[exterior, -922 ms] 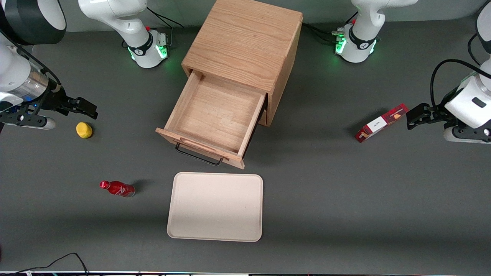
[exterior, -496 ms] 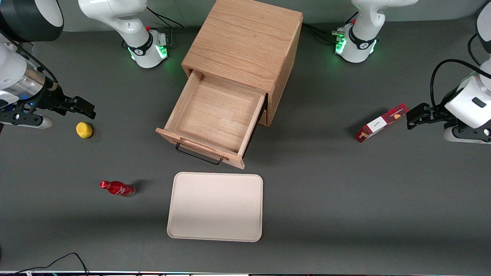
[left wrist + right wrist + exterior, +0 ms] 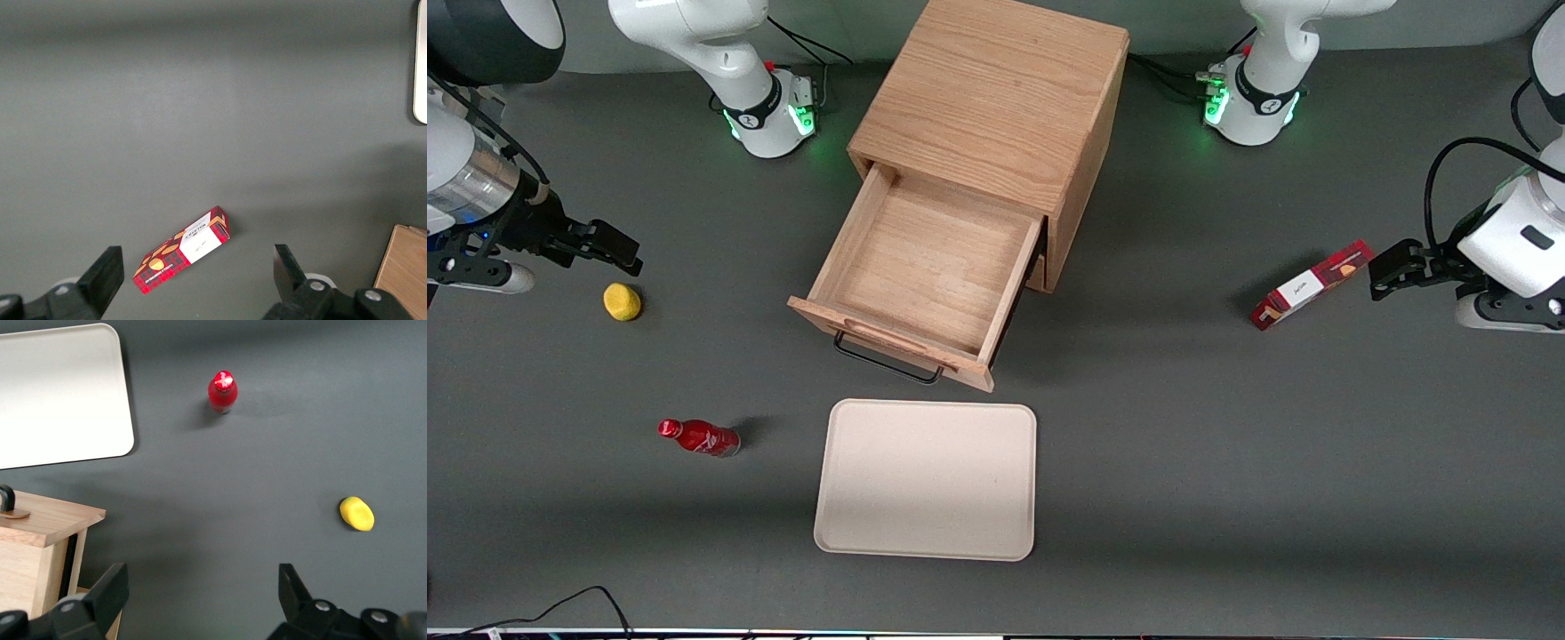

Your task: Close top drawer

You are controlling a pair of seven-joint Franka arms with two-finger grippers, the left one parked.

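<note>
The top drawer (image 3: pixel 925 262) stands pulled far out of the oak cabinet (image 3: pixel 996 98), its light-oak box empty. Its front panel (image 3: pixel 889 342) carries a raised wooden strip and a black wire handle (image 3: pixel 885 363) and faces the front camera. My right gripper (image 3: pixel 615 248) hovers open over the table toward the working arm's end, well apart from the drawer and high above and just to the side of a yellow object (image 3: pixel 622 301). The right wrist view shows the gripper (image 3: pixel 201 583) with its fingers spread wide and nothing between them, and a corner of the drawer's front panel (image 3: pixel 50 523).
A beige tray (image 3: pixel 927 478) lies in front of the drawer, nearer the front camera. A red bottle (image 3: pixel 698 437) lies beside the tray. A red box (image 3: pixel 1312 284) rests toward the parked arm's end. The bottle (image 3: pixel 222 392), the tray (image 3: pixel 60 393) and the yellow object (image 3: pixel 356 513) appear in the right wrist view.
My right gripper has drifted slightly away from the drawer, toward the working arm's end of the table, staying open. The drawer has not moved.
</note>
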